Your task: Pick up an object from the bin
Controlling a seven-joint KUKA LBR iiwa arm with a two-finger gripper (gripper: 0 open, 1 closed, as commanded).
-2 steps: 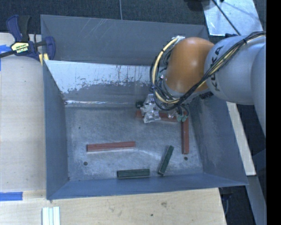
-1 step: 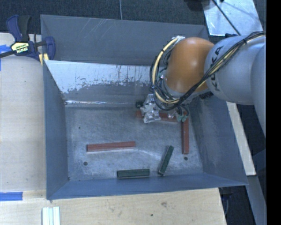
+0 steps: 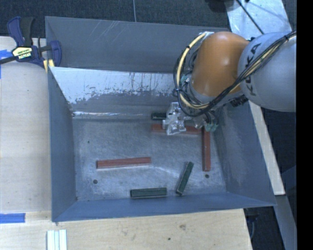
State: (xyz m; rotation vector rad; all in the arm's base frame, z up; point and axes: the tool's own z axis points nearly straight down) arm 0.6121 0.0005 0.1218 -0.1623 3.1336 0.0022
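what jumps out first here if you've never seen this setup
The big orange wrist cover at upper right dominates, with the gripper below it over a reddish-brown stick at the back of the grey bin. Nearer the front lie a long reddish stick, a level dark green stick and a tilted dark green stick.

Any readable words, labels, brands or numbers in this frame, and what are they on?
Large black letters on the arm's silver casing: crossed by cables, too broken up to read whole.
The bin and the bars in it: no text on them.
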